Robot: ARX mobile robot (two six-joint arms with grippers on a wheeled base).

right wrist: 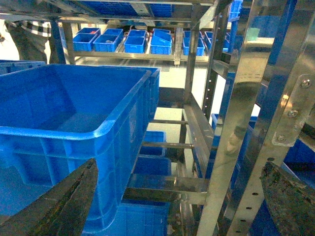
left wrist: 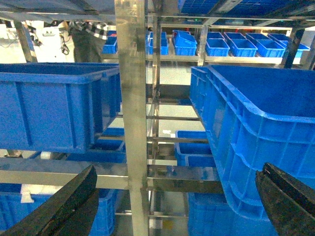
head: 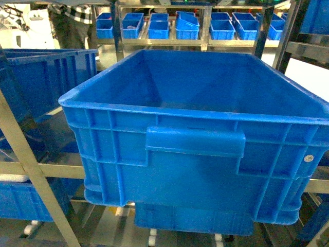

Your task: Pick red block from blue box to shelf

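Note:
The red block is out of view and the blue box is in view in all three views. The shelf [head: 26,150] is a silvery steel rack with perforated uprights and rails; its upright [left wrist: 133,98] stands right ahead in the left wrist view, and another upright [right wrist: 241,123] in the right wrist view. My left gripper [left wrist: 178,169] is open, its dark fingers [left wrist: 74,201] spread wide with nothing between them. My right gripper [right wrist: 180,163] is open too and holds nothing. Neither gripper shows in the head view.
A large blue ribbed crate [head: 195,144] with a handle fills the shelf tier ahead, its visible inside bare; it also shows as the crate [left wrist: 256,123] and the crate [right wrist: 74,113]. A second ribbed crate [head: 46,77] sits to its left. Small blue bins [head: 159,25] line a far rack.

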